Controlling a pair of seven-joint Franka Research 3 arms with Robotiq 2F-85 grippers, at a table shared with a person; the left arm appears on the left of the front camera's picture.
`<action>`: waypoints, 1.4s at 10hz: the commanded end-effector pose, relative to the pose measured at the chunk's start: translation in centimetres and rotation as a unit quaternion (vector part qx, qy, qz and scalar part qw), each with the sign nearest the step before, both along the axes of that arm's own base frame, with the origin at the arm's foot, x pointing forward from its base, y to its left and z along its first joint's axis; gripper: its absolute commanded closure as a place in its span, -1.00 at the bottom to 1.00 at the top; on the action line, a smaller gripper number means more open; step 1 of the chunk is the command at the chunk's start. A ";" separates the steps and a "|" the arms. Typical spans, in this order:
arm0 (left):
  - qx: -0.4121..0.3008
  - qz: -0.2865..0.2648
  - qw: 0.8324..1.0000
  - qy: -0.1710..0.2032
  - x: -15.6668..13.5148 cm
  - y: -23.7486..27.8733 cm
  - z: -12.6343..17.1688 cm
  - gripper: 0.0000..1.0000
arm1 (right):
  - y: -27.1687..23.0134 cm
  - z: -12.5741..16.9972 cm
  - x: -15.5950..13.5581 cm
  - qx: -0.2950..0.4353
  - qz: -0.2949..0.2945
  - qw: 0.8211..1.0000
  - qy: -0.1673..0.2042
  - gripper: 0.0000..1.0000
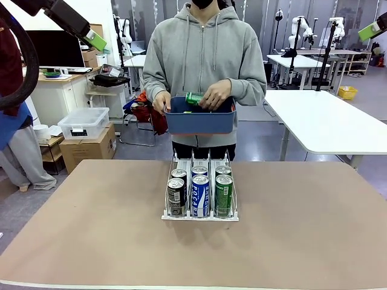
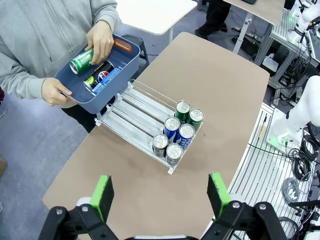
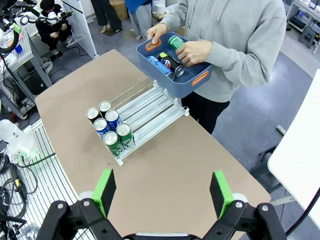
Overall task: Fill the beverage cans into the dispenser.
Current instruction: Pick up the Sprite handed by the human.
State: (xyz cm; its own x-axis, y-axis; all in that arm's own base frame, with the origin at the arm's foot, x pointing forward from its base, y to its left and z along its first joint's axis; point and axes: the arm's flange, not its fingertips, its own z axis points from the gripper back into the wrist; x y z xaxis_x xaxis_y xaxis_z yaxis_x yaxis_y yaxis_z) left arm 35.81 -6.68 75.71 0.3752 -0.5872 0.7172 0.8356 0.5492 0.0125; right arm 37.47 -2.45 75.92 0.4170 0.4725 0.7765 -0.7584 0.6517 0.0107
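Note:
The clear dispenser (image 1: pixel 200 212) stands mid-table with several beverage cans (image 1: pixel 200 194) upright at its front: black-and-silver in the left lane, blue-and-white in the middle, green on the right. At the far side a person holds a blue bin (image 1: pixel 200 121) and grips a green can (image 1: pixel 194 98) over it. More cans (image 3: pixel 165 64) lie inside the bin. My left gripper (image 2: pixel 160 195) hangs open high above the table, and the dispenser (image 2: pixel 131 116) lies far below it. My right gripper (image 3: pixel 162 192) is open too, high up to the right of the dispenser (image 3: pixel 150 112). Both are empty.
The brown table (image 1: pixel 91 229) has bare room on both sides and in front of the dispenser. My left gripper (image 1: pixel 94 40) and right gripper (image 1: pixel 370 31) sit at the top corners of the front view. White tables (image 1: pixel 329 118), boxes and a desk stand behind the person.

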 end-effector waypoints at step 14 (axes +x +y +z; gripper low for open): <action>0.000 0.001 1.000 -0.001 0.0 0.0 0.0 -1.00 | 0.0 -0.3 0.0 0.001 0.000 1.000 0.002 -1.00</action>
State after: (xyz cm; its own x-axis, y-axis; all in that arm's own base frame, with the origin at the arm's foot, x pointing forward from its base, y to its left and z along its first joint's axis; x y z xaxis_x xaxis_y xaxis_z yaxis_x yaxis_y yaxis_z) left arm 35.81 -6.68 75.71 0.3752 -0.5872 0.7172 0.8356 0.5492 0.0125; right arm 37.47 -2.45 75.92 0.4170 0.4725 0.7765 -0.7584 0.6517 0.0107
